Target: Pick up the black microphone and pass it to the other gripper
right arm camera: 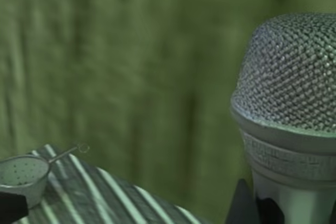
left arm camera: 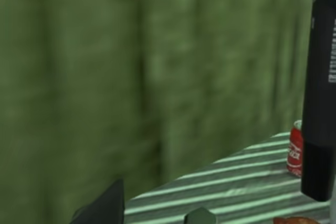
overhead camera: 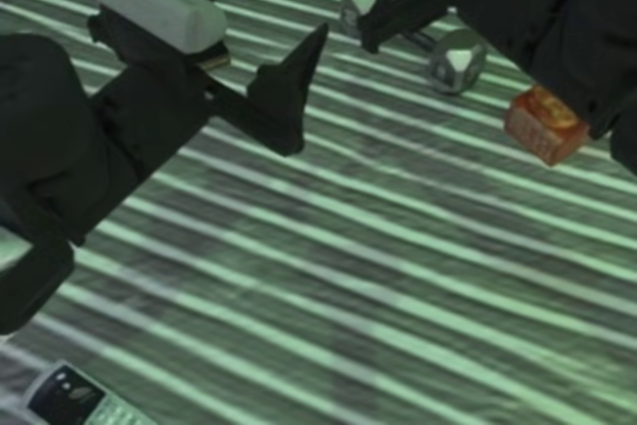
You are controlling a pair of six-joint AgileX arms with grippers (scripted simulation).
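Two AgileX arms meet above the worktop's far edge. The left tool (overhead camera: 295, 92) reaches in from the worktop's left side, fingers spread with nothing between them; one finger (left arm camera: 105, 203) shows in its wrist view. The right tool (right arm camera: 254, 211) is pressed on the black microphone (right arm camera: 289, 77), gripping just under the mesh head. The microphone hangs clear of the worktop near the far edge, right of centre, above the dumbbell (overhead camera: 453, 62). Its long axis stands upright, head uppermost, and the black handle (left arm camera: 317, 103) runs down to a free lower end. From the left tool the handle lies toward the worktop's right, close by. Judgement: transfer depends on the left tool closing across that free lower handle.
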